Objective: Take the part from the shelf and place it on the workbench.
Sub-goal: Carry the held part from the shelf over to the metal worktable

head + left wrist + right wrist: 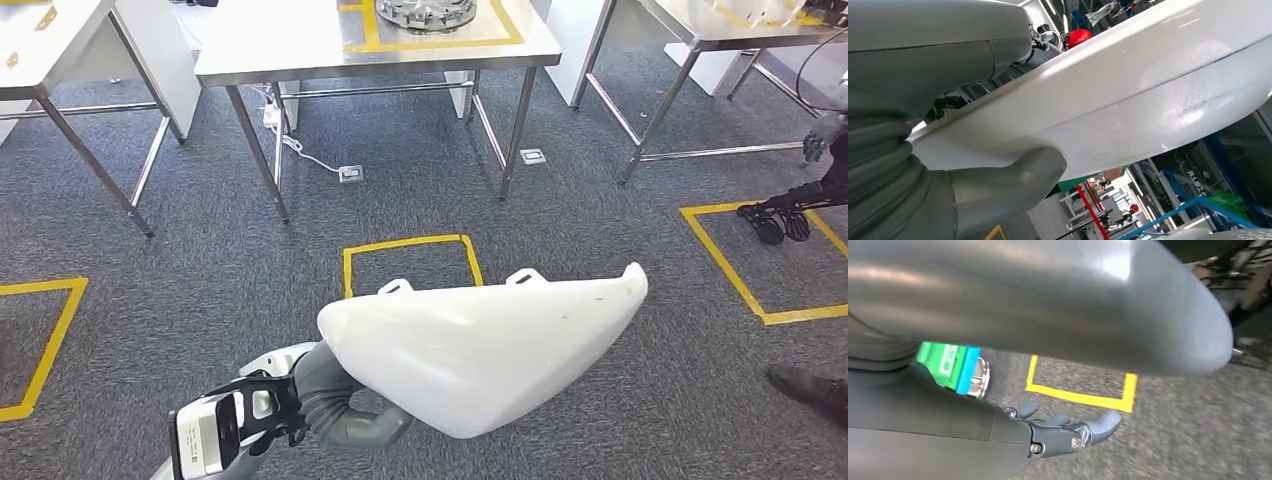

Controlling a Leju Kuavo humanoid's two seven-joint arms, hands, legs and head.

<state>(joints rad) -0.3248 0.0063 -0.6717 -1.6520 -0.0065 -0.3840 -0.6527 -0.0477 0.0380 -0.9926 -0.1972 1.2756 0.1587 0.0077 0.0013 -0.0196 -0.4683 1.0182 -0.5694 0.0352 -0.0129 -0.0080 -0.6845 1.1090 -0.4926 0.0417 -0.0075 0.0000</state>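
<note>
Now: left hand holds white part above grey carpet | right hand holds nothing, fingers loosely apart | steel table ahead

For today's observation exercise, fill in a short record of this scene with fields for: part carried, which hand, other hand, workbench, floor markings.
part carried: large white moulded part, held above the carpet
which hand: left hand, thumb pressed under the part
other hand: right hand, holding nothing, fingers slightly curled and apart, above the carpet
workbench: steel workbench ahead, with a yellow-taped area holding a round metal piece
floor markings: yellow tape squares on grey carpet
</note>
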